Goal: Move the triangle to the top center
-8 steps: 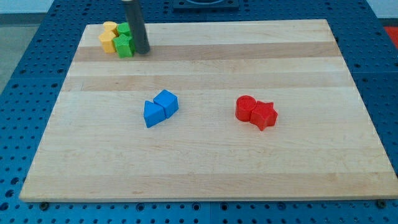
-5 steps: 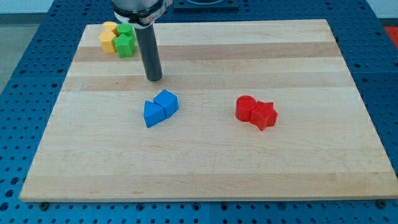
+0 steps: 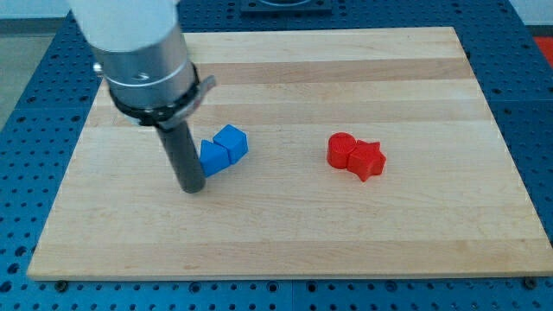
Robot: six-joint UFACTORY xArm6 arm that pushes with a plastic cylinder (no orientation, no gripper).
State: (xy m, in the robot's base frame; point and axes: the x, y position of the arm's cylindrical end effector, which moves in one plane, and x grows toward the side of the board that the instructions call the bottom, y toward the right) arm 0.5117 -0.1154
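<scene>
Wood board (image 3: pixel 346 225) is filling most of the view, lying on a blue perforated table (image 3: pixel 26 173). Arm housing (image 3: pixel 143 60), big and grey, is covering the board's upper left corner, so I cannot tell what is standing under it. No claw is fitted on this rig, so nothing is being clenched or released; the rod only pushes. My tip (image 3: pixel 191 188) is resting just beside the blue triangle (image 3: pixel 212 156), at its lower left side. The triangle is sitting left of the board's middle, touching a blue cube (image 3: pixel 232 141). Further right, a red cylinder (image 3: pixel 340 149) and a red star (image 3: pixel 367 159) are touching each other. I am judging that the approach is ending; the next move is needing a push toward the top center, without dragging the cube along.
</scene>
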